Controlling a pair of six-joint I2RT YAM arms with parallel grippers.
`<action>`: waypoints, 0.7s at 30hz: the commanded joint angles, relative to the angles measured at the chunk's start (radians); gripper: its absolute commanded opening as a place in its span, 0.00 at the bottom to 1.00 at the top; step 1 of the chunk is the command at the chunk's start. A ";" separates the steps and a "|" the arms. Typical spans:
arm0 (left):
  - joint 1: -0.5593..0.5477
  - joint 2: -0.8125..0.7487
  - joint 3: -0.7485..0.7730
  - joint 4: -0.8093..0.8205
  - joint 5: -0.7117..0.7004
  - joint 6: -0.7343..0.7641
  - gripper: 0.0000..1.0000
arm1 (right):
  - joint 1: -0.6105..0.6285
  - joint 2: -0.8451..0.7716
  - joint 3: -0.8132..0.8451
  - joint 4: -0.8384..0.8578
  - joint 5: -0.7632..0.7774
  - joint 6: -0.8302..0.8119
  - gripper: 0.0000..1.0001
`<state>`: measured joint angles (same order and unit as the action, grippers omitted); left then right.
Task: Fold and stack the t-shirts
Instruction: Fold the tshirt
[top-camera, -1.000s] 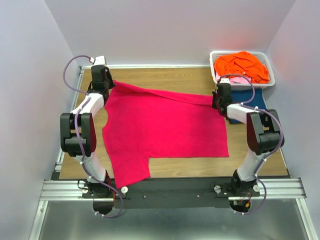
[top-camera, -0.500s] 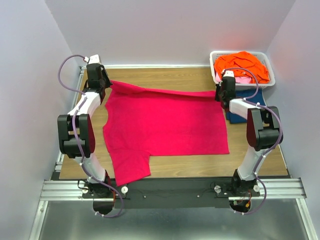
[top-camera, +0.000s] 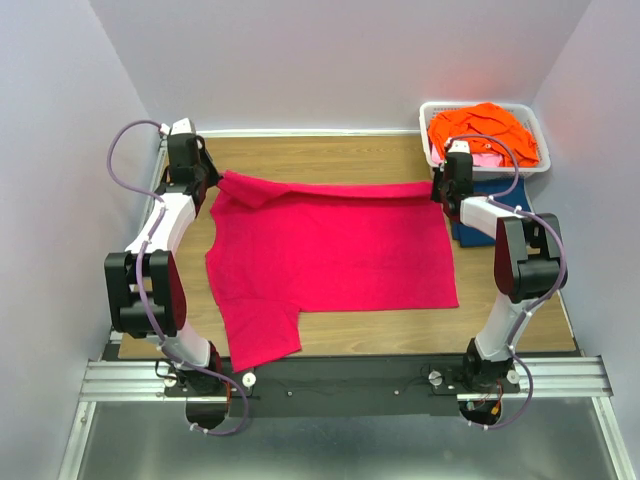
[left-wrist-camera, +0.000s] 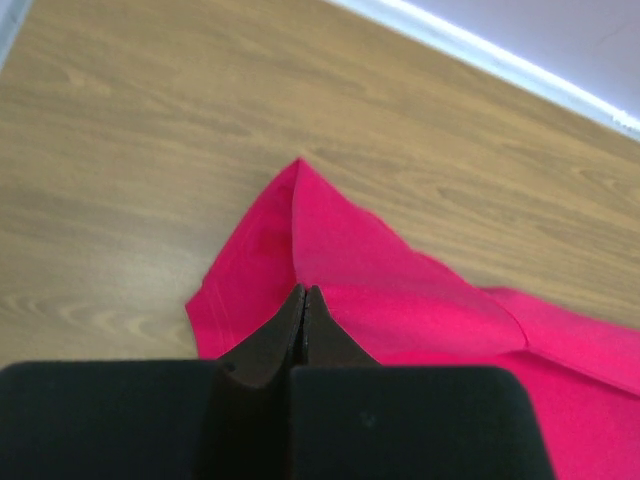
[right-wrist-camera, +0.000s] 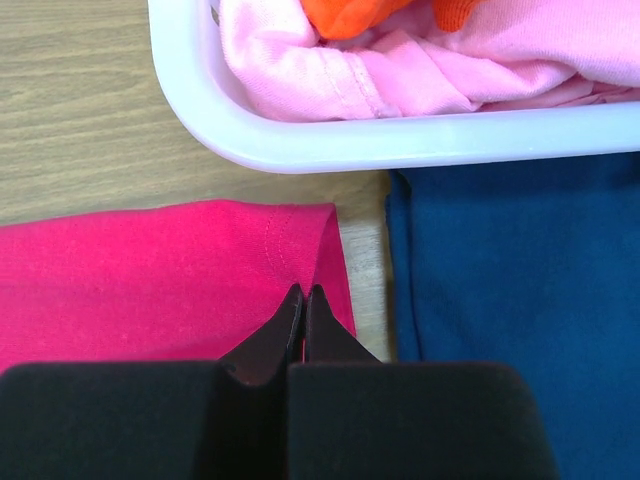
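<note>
Left claw (left-wrist-camera: 303, 300) pinches a soft ridge of the magenta t-shirt (top-camera: 330, 250), spread flat on the wood-grain table (top-camera: 320, 155). Right claw (right-wrist-camera: 303, 300) pinches its stitched corner; its wrist view alone shows that stitching, beside the glossy white basket (right-wrist-camera: 300, 150) and dark blue t-shirt (right-wrist-camera: 500, 280).

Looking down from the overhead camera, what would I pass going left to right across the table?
left gripper, pinching a far corner of the shirt → magenta t-shirt → right gripper, pinching the other far corner → dark blue t-shirt
</note>
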<state>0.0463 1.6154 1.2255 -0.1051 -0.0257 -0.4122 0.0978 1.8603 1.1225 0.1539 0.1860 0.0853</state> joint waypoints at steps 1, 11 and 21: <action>0.006 -0.067 -0.052 -0.047 0.020 -0.053 0.00 | -0.009 -0.042 0.007 -0.036 0.023 -0.007 0.01; 0.006 -0.181 -0.141 -0.077 0.017 -0.103 0.00 | -0.012 -0.023 0.000 -0.050 0.026 0.010 0.01; 0.007 -0.255 -0.317 -0.042 0.059 -0.160 0.00 | -0.018 0.028 -0.006 -0.065 0.050 0.034 0.01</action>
<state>0.0467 1.4040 0.9432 -0.1665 0.0067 -0.5400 0.0952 1.8549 1.1206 0.1173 0.1974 0.0998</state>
